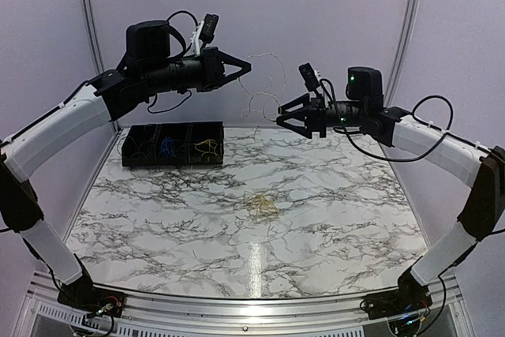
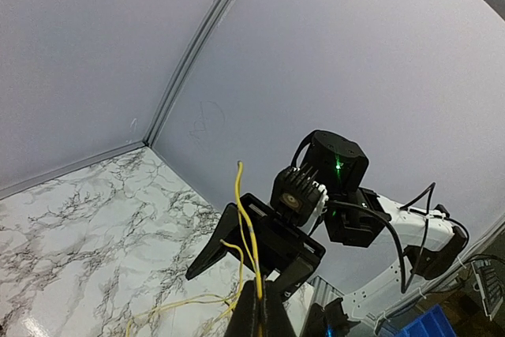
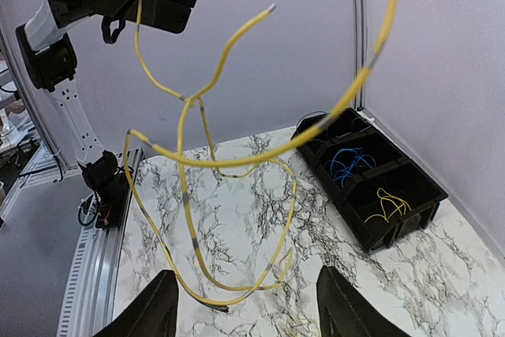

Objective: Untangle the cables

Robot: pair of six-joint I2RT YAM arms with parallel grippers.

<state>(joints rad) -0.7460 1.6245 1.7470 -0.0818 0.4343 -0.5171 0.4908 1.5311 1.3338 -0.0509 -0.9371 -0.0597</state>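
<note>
Several yellow cables [image 3: 237, 161] — L end effector [image 1: 248, 69] pinching | R end effector [image 1: 282, 116] spread

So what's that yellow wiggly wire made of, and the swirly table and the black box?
Yellow cable: likely thin metal wire in a smooth plastic coating; it holds springy loops in the air, with greyish bands along it.
Table top: looks like marble, white with grey veins, and glossy, since a light streak shines on it; it could be printed laminate.
Tray: probably matt black plastic, with thin straight dividers.
</note>
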